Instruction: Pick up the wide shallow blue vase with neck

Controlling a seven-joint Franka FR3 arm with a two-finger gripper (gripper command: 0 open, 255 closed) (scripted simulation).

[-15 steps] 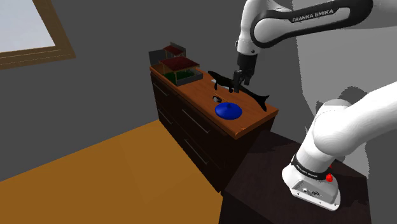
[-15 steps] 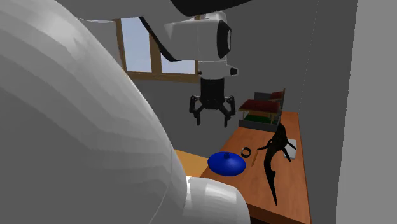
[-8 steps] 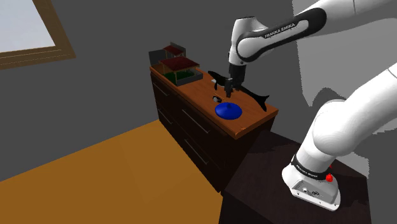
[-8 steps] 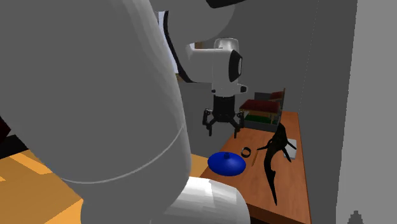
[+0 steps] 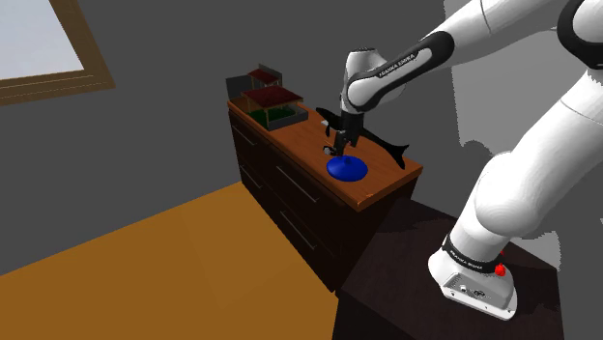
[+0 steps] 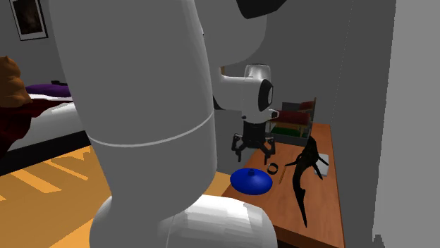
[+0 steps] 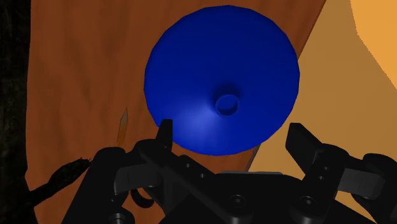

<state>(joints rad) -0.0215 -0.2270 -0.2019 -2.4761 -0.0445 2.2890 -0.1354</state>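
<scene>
Gripper (image 7: 230, 127), fingers (image 7: 165, 132) apart, seemingly above vase (image 7: 222, 70)

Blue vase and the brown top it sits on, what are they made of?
The blue vase looks smooth and evenly coloured, with a soft shine near its neck. It may be glazed ceramic or plastic; the look doesn't settle it. The dresser top looks like wood: it is reddish-brown with streaks like grain and has a dull finish.
</scene>
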